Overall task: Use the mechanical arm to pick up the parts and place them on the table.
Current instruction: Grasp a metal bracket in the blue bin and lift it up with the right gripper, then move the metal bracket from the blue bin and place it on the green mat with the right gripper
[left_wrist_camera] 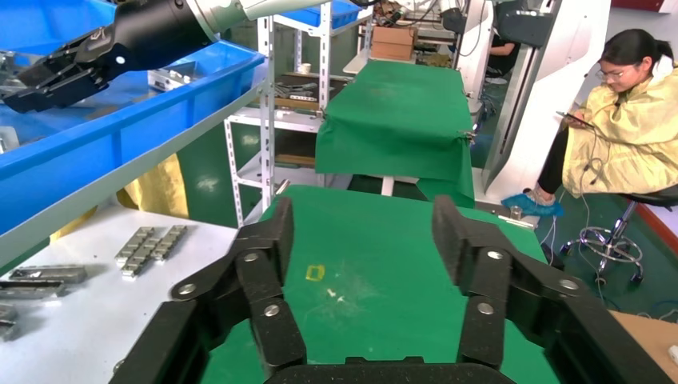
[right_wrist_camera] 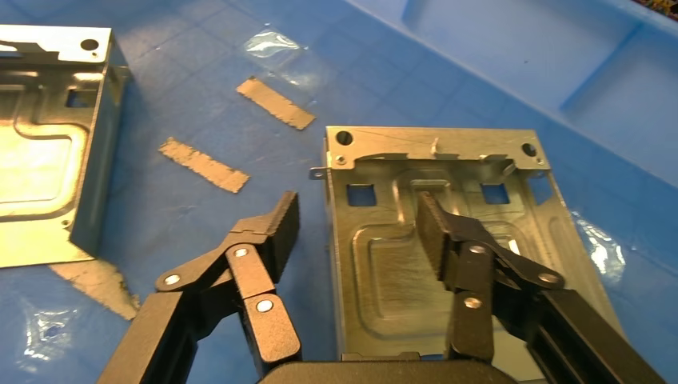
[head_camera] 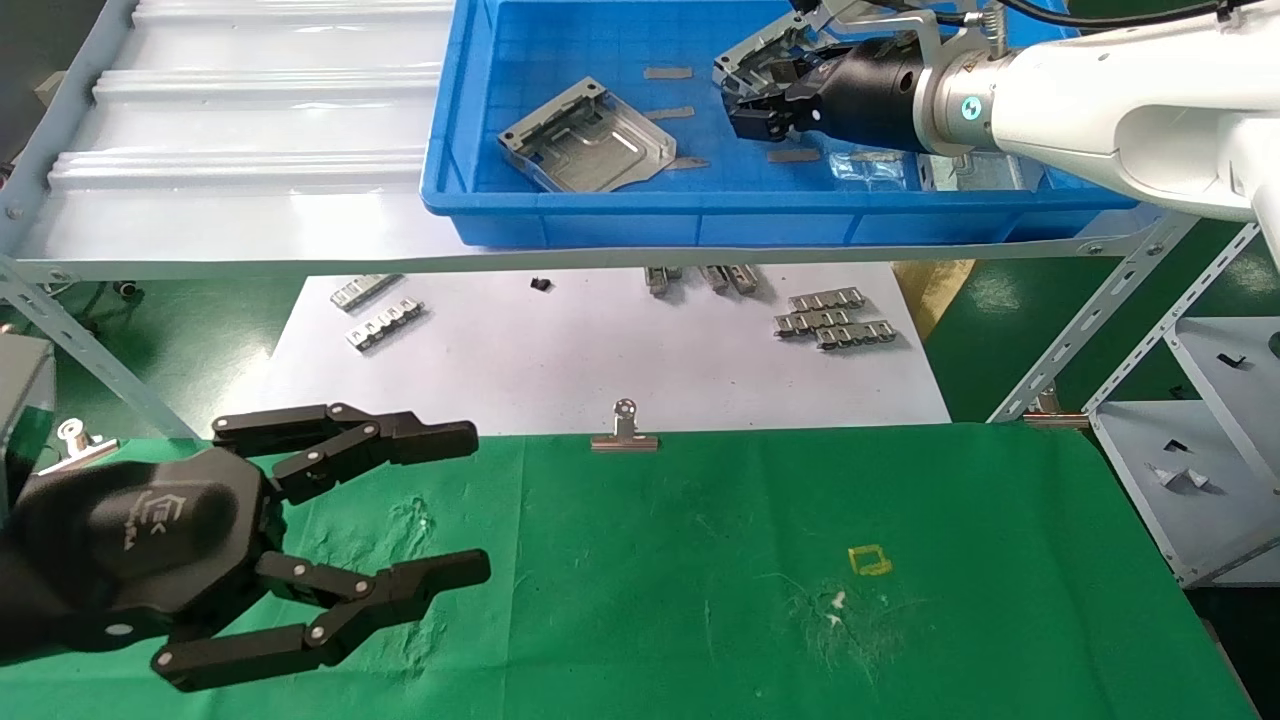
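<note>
Three grey sheet-metal parts lie in the blue bin: one at its left, one near its middle and one farther right. My right gripper is open, low over the middle part. In the right wrist view the gripper straddles that part's folded side edge, one finger outside it and one over the plate. The other parts lie apart. My left gripper is open and empty over the left of the green table; it also shows in the left wrist view.
The bin stands on a pale corrugated shelf. Below it, a white sheet holds small ridged strips. A silver binder clip sits at the table's far edge, with a yellow square on the cloth. A grey rack stands right.
</note>
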`<action>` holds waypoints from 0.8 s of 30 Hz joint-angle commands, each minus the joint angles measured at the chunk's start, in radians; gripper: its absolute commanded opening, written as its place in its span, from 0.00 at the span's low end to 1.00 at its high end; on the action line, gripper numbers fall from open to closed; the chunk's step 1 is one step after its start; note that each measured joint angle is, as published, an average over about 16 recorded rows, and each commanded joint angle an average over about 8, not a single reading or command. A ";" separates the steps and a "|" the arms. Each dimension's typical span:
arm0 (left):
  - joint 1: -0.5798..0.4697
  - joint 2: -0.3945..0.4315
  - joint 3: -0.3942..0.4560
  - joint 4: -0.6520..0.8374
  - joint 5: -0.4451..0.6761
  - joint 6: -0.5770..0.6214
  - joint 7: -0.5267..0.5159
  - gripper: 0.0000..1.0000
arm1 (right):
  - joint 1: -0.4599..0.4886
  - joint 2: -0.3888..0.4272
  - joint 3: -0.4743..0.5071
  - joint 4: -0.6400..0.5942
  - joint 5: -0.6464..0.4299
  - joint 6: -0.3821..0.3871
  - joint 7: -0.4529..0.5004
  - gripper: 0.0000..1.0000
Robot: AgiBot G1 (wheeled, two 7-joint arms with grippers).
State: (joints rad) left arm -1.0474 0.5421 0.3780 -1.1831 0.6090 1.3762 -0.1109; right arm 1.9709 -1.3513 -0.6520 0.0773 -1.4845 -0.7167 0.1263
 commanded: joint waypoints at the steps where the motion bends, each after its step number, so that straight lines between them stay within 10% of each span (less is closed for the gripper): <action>1: 0.000 0.000 0.000 0.000 0.000 0.000 0.000 1.00 | -0.002 0.000 -0.005 0.001 -0.003 -0.001 0.006 0.00; 24: 0.000 0.000 0.000 0.000 0.000 0.000 0.000 1.00 | 0.011 0.016 -0.003 0.012 0.034 -0.042 -0.001 0.00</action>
State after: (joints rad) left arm -1.0474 0.5421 0.3780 -1.1831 0.6090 1.3762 -0.1109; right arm 1.9880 -1.3310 -0.6527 0.0921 -1.4478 -0.7679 0.1199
